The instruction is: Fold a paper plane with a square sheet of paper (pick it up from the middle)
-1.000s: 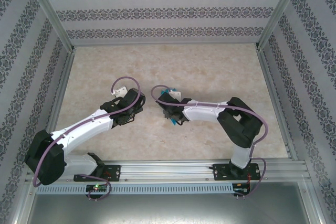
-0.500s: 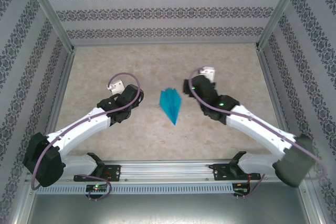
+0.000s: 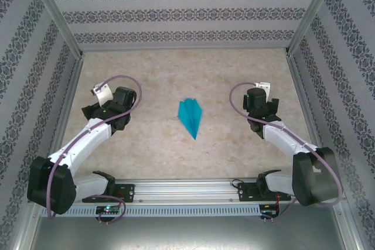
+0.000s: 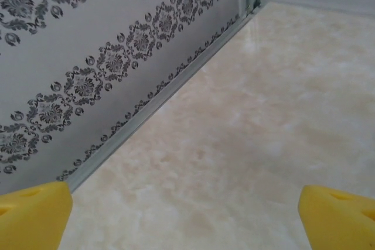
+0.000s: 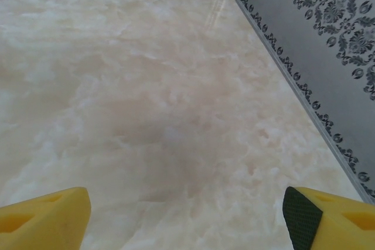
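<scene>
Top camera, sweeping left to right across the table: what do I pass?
left end effector → paper plane → right end effector, each well apart from the next.

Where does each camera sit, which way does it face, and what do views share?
Top external: above and behind the bases, looking down on table, paper plane, both arms.
Left wrist: on left hand, looking along the left wall; yellow fingers at bottom corners.
Right wrist: on right hand, looking along the right wall; yellow fingers likewise.
Shared: the table.

surface: beige marbled table (image 3: 176, 68) | on it: paper plane (image 3: 191, 117), mid-table, tip toward near edge
</scene>
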Available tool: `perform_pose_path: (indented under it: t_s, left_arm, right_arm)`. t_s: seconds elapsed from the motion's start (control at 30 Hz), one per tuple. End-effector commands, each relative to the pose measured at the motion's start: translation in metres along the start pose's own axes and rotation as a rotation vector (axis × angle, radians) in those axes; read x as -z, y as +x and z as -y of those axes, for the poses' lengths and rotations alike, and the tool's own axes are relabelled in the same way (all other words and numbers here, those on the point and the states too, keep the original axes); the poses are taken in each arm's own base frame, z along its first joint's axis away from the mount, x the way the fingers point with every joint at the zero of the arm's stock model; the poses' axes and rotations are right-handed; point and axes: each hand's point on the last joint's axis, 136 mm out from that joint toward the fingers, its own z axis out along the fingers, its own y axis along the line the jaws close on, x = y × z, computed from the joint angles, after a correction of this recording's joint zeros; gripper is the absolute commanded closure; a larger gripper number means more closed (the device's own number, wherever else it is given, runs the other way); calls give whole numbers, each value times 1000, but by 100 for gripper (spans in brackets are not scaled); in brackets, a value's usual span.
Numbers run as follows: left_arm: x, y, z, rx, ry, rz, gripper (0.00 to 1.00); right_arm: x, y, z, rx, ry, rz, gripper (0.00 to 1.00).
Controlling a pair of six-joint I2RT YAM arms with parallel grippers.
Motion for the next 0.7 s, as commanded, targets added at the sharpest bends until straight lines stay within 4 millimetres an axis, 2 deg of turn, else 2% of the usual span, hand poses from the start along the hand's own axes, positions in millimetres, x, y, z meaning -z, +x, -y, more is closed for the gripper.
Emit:
perform_pose_path:
  t_s: [0.0, 0.1, 0.2, 0.3, 0.4, 0.43, 0.57, 0.6, 0.63, 0.67]
  left_arm:
    - [-20, 6, 15, -117, 43, 43, 0]
    - [-35, 19, 31, -129, 105, 68, 0]
    - [-40, 24, 48, -145, 183, 111, 0]
    - [-43, 27, 65, -115, 284, 153, 0]
    - [-40, 28, 79, -102, 374, 192, 0]
    - [-38, 27, 84, -104, 408, 217, 0]
    - [-32, 28, 96, -131, 487, 268, 0]
    - [-34, 31, 98, -132, 505, 268, 0]
    - [-35, 37, 101, -134, 525, 273, 0]
    - [-34, 36, 102, -129, 529, 295, 0]
  right_arm:
    - [-8, -24, -23, 5, -133, 161, 13]
    - [-17, -22, -37, 49, -184, 200, 13]
    - [-23, -13, -48, 78, -230, 210, 13]
    - [-19, -13, -47, 49, -282, 234, 13]
    - [-6, -13, -45, 19, -330, 320, 12]
    - [-4, -3, -43, 18, -343, 324, 12]
    - [-6, 7, -49, 15, -393, 355, 13]
    - [-9, 5, -47, -1, -372, 372, 12]
    - [-12, 4, -44, -10, -356, 369, 3]
    - [-15, 4, -43, -13, -343, 344, 2]
